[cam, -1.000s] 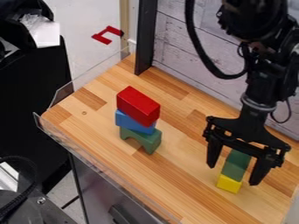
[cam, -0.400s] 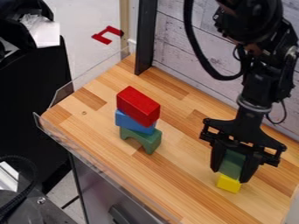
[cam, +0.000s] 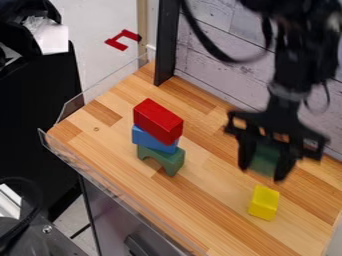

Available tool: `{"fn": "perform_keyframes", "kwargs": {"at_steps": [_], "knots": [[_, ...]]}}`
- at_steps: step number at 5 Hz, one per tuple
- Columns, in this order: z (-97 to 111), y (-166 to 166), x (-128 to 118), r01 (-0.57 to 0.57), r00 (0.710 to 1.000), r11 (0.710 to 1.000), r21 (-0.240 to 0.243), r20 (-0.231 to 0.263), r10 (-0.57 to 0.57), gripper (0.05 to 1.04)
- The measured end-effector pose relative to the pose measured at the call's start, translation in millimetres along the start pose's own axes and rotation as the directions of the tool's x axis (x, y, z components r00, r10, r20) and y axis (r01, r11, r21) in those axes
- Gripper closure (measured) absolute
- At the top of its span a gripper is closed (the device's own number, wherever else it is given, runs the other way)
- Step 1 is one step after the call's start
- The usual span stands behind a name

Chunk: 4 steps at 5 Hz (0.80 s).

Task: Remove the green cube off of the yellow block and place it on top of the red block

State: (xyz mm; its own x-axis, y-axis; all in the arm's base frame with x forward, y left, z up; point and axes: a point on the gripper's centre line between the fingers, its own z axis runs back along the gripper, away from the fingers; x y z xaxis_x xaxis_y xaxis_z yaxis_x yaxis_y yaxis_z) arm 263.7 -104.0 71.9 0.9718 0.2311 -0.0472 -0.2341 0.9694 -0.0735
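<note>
Camera view, starting at the far left: past a black cabinet and on to a clear guard along the edge of the wooden counter. Further right now, up to a black post against the pale plank wall.

Straight down to the stack, and three high at that! At the bottom, on the wood, a green arch; on that, a blue block; and right on top, lying at a slant across the blue, the red block.

Across to the right side, and over to the gripper, hanging down well apart from the stack. Parted only by the width of the green cube, with a finger close against either side and a firm hold, by the look of it. Right between the jaws, then, with the lower end down near the fingertips, and up in the air over the counter. Off the yellow block, with a gap in between! Just below the cube, to finish: bright yellow, standing on the wood, touching neither finger.
</note>
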Motion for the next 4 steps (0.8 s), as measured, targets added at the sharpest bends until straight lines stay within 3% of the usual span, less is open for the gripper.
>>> {"fn": "perform_keyframes", "kwargs": {"at_steps": [1, 3, 4], "knots": [[25.7, 20.1, 5.2, -0.026, 0.999, 1.0, -0.005, 0.045, 0.027, 0.532], [28.0, 58.9, 5.7, -0.175, 0.983, 0.984, -0.02, 0.058, 0.176, 0.532], [27.9, 78.4, 10.9, -0.366, 0.929, 0.93, -0.028, 0.052, 0.367, 0.532]]}}
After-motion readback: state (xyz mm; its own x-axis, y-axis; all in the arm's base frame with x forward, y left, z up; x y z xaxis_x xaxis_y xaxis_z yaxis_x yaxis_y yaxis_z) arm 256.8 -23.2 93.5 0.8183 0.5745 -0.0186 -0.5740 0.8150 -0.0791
